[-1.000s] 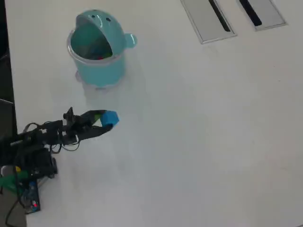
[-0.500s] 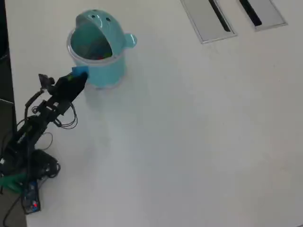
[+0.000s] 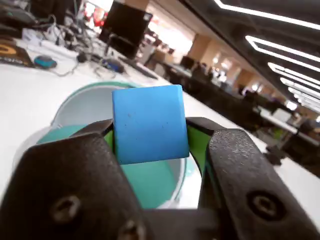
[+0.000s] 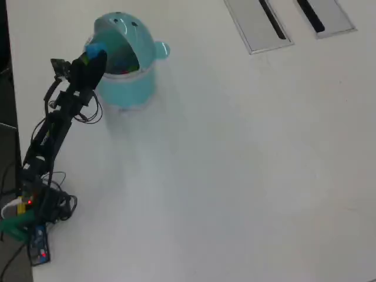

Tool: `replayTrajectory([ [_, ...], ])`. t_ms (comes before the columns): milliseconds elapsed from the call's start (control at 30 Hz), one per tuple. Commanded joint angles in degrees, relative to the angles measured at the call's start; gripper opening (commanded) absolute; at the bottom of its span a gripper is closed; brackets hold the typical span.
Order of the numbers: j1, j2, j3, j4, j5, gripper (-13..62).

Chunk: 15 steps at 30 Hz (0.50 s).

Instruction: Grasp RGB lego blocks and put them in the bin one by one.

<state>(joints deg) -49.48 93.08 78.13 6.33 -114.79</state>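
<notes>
A blue lego block (image 3: 149,122) is pinched between the black jaws and green pads of my gripper (image 3: 150,131), which is shut on it. Directly under the block lies the open mouth of the light-teal bin (image 3: 150,185). In the overhead view the gripper (image 4: 94,53) holds the blue block (image 4: 96,46) over the left rim of the bin (image 4: 132,85), beside its hood with two dark dots. A little colour, some of it red, shows inside the bin (image 4: 123,69). No other block lies on the table.
Two grey recessed panels with dark slots (image 4: 258,23) (image 4: 326,16) sit at the back right. The arm's base and loose cables (image 4: 35,205) occupy the lower left, close to the table's dark left edge. The white tabletop (image 4: 235,176) stretches to the right.
The arm swung from the table in front of the bin up to the bin's left rim, carrying the blue block, which now hangs over the opening.
</notes>
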Motion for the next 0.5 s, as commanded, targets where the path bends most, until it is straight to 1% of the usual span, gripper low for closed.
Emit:
replayTrajectory([
  [0, -1.67, -1.32, -8.79, -0.62, -0.09, 12.0],
  [233, -2.72, -4.92, -9.58, -1.05, -0.09, 12.1],
  [267, -3.34, -10.11, -13.89, -1.32, -0.09, 13.9],
  [400, -3.78, -14.15, -18.37, -1.23, -0.09, 14.5],
  [467, -4.04, -17.93, -21.45, -1.23, -0.09, 14.5],
])
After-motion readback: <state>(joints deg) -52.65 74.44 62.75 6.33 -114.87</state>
